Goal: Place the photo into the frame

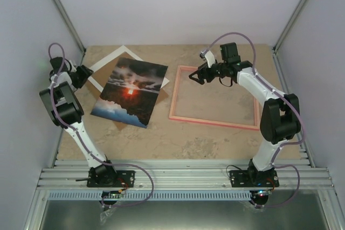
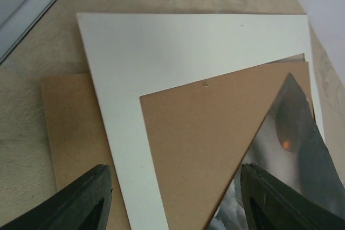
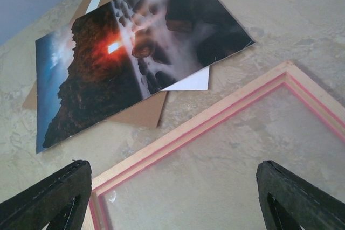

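While left pincer (image 2: pixel 175 171) and right pincer (image 3: pixel 172 168) wide, empty, photo (image 1: pixel 131 91) near edge of frame (image 1: pixel 176 95).

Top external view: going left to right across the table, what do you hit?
left gripper → photo → frame

No legible text, label, brand, number or sign is present in any view. The photo (image 1: pixel 131 91) carries a sunset picture only; the frame (image 1: pixel 174 95) is unmarked.
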Controlling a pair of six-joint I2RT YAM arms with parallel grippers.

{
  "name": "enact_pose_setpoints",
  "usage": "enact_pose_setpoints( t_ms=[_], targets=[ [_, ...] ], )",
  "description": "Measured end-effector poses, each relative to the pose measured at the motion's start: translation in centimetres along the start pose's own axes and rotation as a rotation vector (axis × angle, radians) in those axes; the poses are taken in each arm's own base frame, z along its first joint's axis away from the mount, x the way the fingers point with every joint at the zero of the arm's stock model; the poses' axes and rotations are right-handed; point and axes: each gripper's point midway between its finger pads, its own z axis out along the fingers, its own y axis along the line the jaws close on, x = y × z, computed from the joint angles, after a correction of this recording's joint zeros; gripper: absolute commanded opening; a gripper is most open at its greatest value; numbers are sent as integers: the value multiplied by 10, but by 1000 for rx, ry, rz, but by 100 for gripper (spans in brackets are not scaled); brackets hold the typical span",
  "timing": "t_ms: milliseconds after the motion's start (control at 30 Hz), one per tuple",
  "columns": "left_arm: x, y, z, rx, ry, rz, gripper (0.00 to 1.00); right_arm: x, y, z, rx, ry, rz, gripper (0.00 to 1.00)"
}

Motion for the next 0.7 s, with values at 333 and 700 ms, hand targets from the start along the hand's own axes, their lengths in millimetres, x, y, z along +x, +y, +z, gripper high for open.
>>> enact_pose_setpoints(
  t_ms=[333, 700],
  targets=[
    [-7, 12, 9, -13, -36, -85, 67, 10, -5, 8, -3, 27, 17, 84],
    [-19, 18, 33, 50, -56, -127, 61, 19, -10, 13, 2, 69, 8, 82]
  ],
)
